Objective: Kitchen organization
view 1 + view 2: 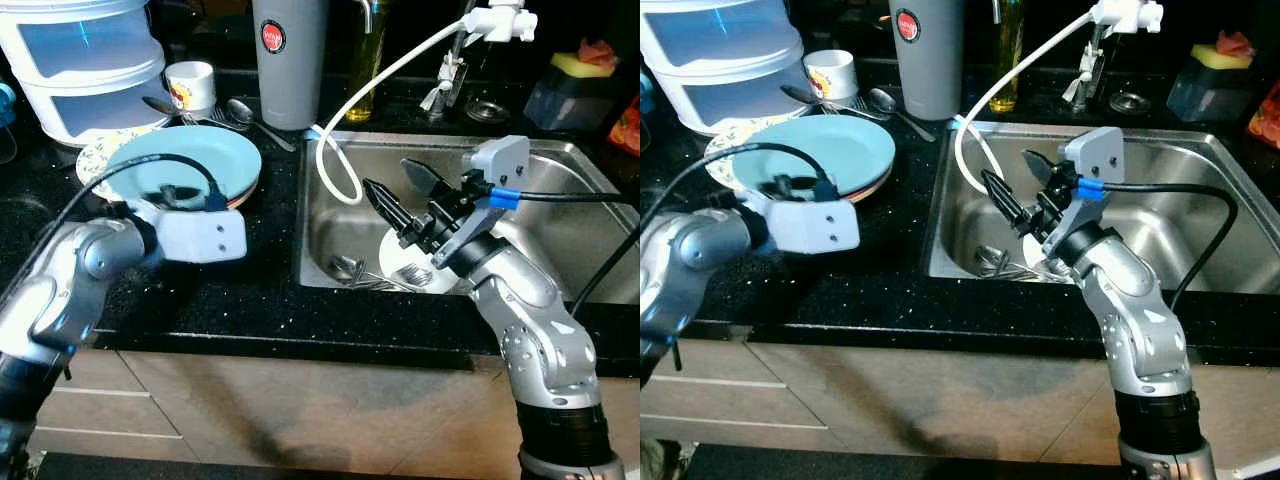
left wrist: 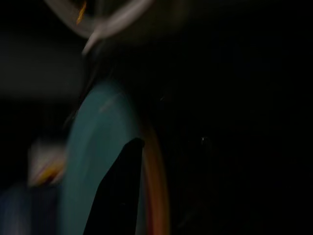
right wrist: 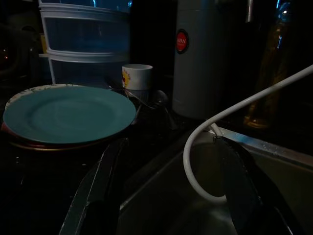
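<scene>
Black speckled counter (image 1: 250, 300) runs along the front of the steel sink (image 1: 560, 160), and I'll place everything from that sink. My right gripper (image 1: 395, 200) hangs over its near-left part with the two black fingers spread and nothing between them. Below it, on the sink floor, lies a white plate (image 1: 440, 275) with a tangle of forks (image 1: 365, 268) just beside it; those look to me like the things still to be sorted. A white hose (image 1: 335, 165) loops down over the sink's left rim, right next to my spread fingers.

On the counter left of the sink sits a stack of plates with the teal plate (image 1: 210, 155) on top. My left gripper (image 2: 120, 191) is at that stack; I see one dark finger against the teal rim, but I cannot tell whether the fingers are parted or closed.

My worry on the right is the hose: lowering toward the forks could snag a finger in its loop and drag it. On the left, a push at the rim could slide the stack back toward the mug (image 1: 190, 85) and spoons (image 1: 240, 112) behind it.
</scene>
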